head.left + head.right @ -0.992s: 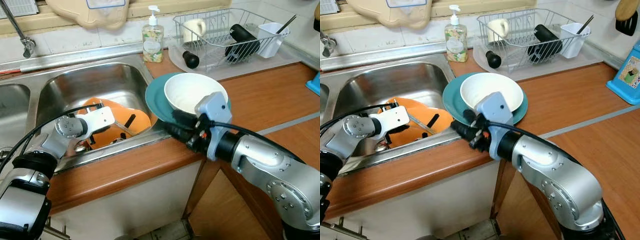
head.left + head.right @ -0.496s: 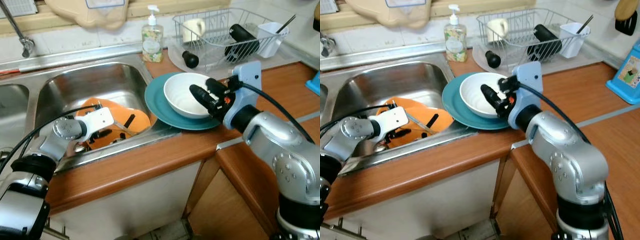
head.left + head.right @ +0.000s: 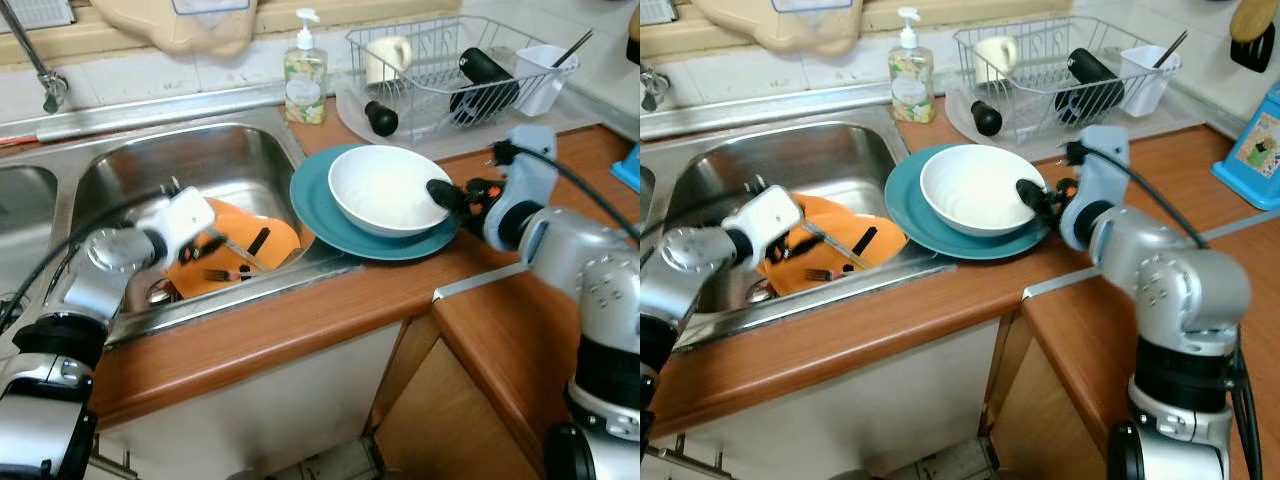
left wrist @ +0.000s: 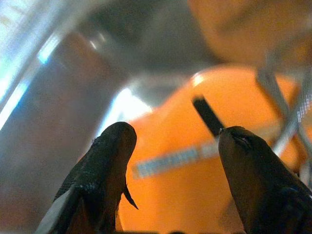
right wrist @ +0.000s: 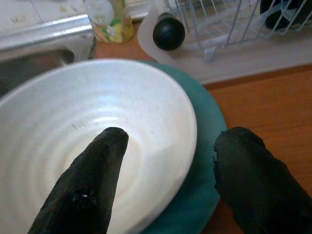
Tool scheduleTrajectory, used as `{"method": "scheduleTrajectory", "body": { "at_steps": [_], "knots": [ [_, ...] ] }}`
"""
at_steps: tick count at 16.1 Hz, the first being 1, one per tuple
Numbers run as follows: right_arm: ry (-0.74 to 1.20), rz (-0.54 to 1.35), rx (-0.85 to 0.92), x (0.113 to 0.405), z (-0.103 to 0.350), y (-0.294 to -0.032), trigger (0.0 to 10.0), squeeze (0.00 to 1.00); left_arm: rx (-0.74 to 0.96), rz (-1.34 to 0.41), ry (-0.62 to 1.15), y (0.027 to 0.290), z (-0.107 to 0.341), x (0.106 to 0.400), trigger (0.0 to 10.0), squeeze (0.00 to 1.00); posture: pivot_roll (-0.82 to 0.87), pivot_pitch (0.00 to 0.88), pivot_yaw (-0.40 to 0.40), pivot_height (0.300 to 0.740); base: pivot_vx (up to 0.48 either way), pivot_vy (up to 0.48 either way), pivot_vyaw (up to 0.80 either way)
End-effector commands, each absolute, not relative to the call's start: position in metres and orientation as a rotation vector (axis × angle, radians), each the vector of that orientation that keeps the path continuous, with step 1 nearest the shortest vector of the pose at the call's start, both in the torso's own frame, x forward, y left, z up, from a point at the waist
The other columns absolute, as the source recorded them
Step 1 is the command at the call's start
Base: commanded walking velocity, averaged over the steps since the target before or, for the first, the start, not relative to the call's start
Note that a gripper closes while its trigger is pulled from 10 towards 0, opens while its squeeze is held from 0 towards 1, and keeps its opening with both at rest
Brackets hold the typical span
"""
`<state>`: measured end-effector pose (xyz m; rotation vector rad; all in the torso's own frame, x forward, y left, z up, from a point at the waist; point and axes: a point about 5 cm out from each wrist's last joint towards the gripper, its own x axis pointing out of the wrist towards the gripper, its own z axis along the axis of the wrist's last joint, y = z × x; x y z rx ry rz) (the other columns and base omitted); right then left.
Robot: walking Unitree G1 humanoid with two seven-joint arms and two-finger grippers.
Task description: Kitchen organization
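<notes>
A white bowl sits on a teal plate on the wooden counter beside the sink. My right gripper is open at the bowl's right rim; in the right wrist view one finger lies inside the bowl and the other outside, over the teal plate. In the sink lies an orange plate with a fork and other cutlery on it. My left gripper hangs open just above that orange plate, holding nothing.
A soap bottle stands behind the sink. A wire dish rack at the back right holds a mug, a black bottle and a white cutlery holder. The faucet is at the far left. A blue box stands at the right edge.
My right gripper swung from the plate's front edge round to the bowl's right rim. My left gripper shifted a little up and back over the orange plate.
</notes>
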<state>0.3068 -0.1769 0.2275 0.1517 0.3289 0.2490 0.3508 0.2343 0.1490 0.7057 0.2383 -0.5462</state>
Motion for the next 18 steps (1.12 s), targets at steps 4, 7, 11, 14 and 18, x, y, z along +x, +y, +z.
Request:
{"method": "scheduleTrajectory", "body": {
  "at_steps": [4,7,11,14,18],
  "knots": [
    [0.433,0.291,0.306,0.306,0.22,-0.176,2.3,0.0,0.51,-0.527,0.119,0.231,0.17,0.344,10.0,0.0,-0.14,0.0,0.004,0.74,0.0,0.0,0.0],
    [0.481,0.296,0.392,0.304,0.21,-0.174,0.0,0.0,0.286,-0.537,-0.016,0.218,0.19,0.332,10.0,0.0,-0.14,0.0,0.003,0.74,0.0,0.0,0.0],
    [0.489,0.305,0.459,0.303,0.207,-0.169,0.0,0.0,0.141,-0.548,-0.066,0.201,0.197,0.32,10.0,0.0,-0.13,0.0,0.006,0.74,0.0,0.0,0.0],
    [0.508,0.298,0.492,0.301,0.202,-0.167,0.0,0.0,0.069,-0.56,-0.052,0.188,0.194,0.31,10.0,0.0,-0.13,0.0,0.008,0.74,0.0,0.0,0.0],
    [0.48,0.261,0.494,0.304,0.204,-0.169,0.0,0.0,-0.043,-0.532,-0.019,0.176,0.193,0.309,10.0,0.48,-0.13,0.0,0.012,0.74,0.0,0.0,0.0]
  ]
}}
